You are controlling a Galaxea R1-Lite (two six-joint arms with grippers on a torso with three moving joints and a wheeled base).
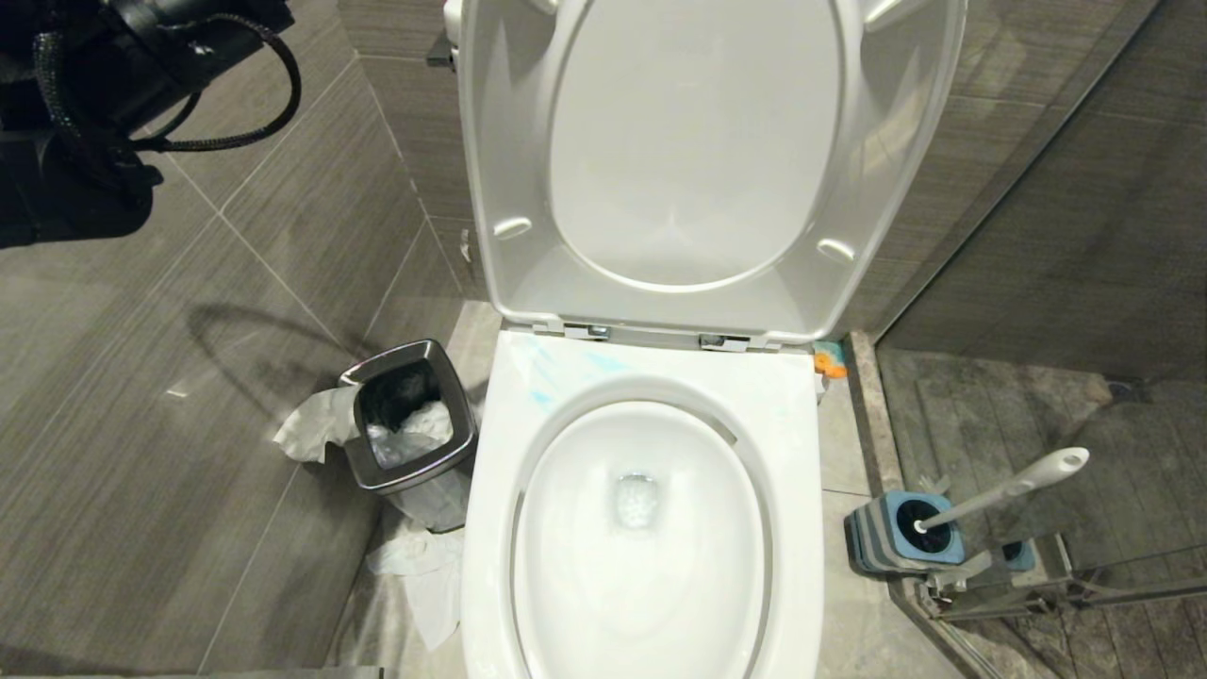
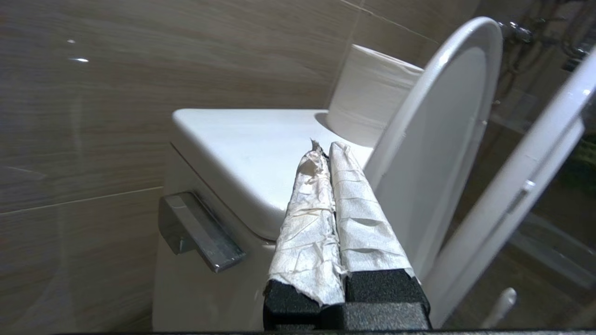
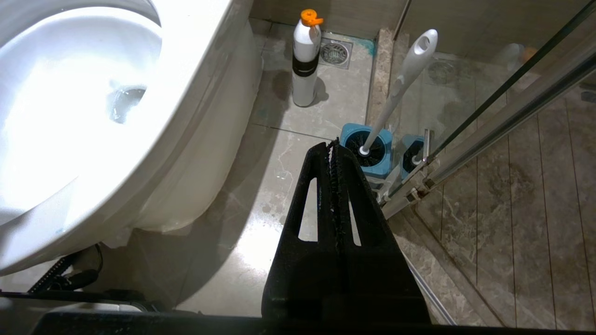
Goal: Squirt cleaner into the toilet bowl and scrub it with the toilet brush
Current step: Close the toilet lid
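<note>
- Toilet bowl centred in head view, seat and lid raised at 12 o'clock; pale blue cleaner smeared on the rim at about 11 o'clock of the basin.
- Toilet brush stands in its blue-and-grey holder on the floor at 3 o'clock of the bowl, handle leaning toward 2 o'clock.
- Right gripper: fingers pressed together, nothing between them; tips point toward the holder, near it but apart.
- Left gripper: paper-wrapped fingers together, empty, raised beside the cistern, near the steel flush lever; left arm at 10 o'clock in head view.
- White bottle, orange cap, dark band; no writing readable.
- Steel waste bin at 9 o'clock of the bowl.
</note>
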